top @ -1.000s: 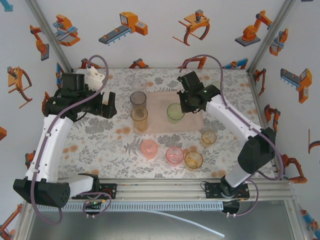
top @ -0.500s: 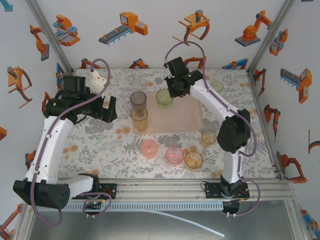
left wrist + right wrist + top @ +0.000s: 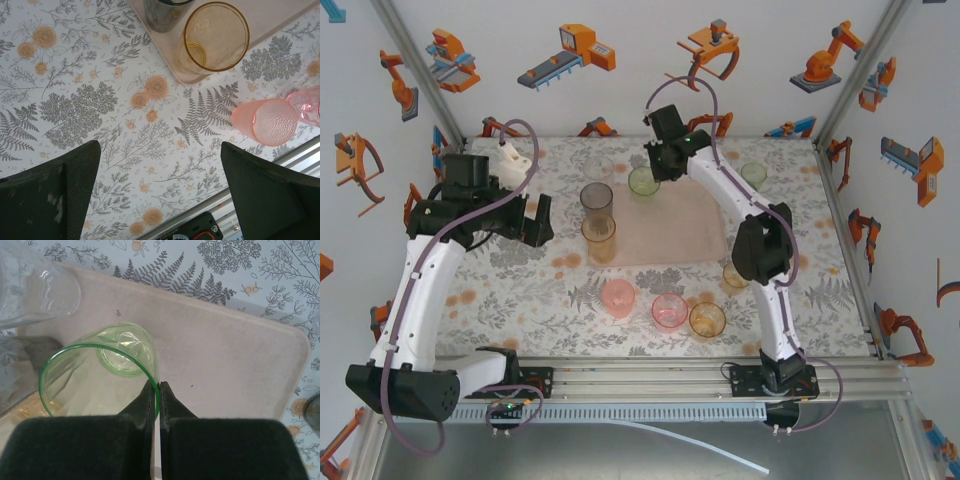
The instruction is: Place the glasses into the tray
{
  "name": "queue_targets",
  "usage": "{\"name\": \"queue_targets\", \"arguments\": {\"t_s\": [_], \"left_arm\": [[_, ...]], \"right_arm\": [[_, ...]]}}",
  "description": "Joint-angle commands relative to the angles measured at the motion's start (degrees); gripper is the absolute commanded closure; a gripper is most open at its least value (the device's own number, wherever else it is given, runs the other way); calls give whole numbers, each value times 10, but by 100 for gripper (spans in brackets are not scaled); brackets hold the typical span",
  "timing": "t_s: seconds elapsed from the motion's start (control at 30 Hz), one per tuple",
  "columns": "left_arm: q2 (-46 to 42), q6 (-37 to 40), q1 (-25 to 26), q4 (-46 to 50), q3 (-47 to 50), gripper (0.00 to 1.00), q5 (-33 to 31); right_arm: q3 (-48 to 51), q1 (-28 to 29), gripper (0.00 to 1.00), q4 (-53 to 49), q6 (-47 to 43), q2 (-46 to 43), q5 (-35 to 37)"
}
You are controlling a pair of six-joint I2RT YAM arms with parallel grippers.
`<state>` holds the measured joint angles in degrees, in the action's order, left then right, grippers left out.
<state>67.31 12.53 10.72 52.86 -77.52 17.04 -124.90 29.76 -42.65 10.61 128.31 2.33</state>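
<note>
My right gripper is shut on the rim of a green glass, one finger inside and one outside. It holds the glass over the far left part of the pale pink tray. A smoky grey glass and a tall orange glass stand on the tray's left edge. My left gripper hangs open over the bare cloth left of the tray, with nothing between its fingers.
A clear glass stands in the tray's far left corner and a second green glass at the back right. In front of the tray stand a salmon glass, a pink glass and two orange glasses.
My right arm has carried the green glass from the middle of the tray toward its far left corner. The left arm has barely moved.
</note>
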Motion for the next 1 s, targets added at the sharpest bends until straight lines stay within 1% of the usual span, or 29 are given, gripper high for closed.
{"name": "queue_targets", "arguments": {"t_s": [0.0, 0.5, 0.97], "left_arm": [[-6, -5, -7, 8, 0, 3, 17], [11, -11, -17, 2, 0, 3, 32], [15, -16, -23, 2, -5, 3, 41]], "right_arm": [[-32, -7, 97, 1, -1, 16, -9], [-76, -13, 97, 5, -2, 60, -16], [-102, -13, 96, 18, 9, 91, -53]]}}
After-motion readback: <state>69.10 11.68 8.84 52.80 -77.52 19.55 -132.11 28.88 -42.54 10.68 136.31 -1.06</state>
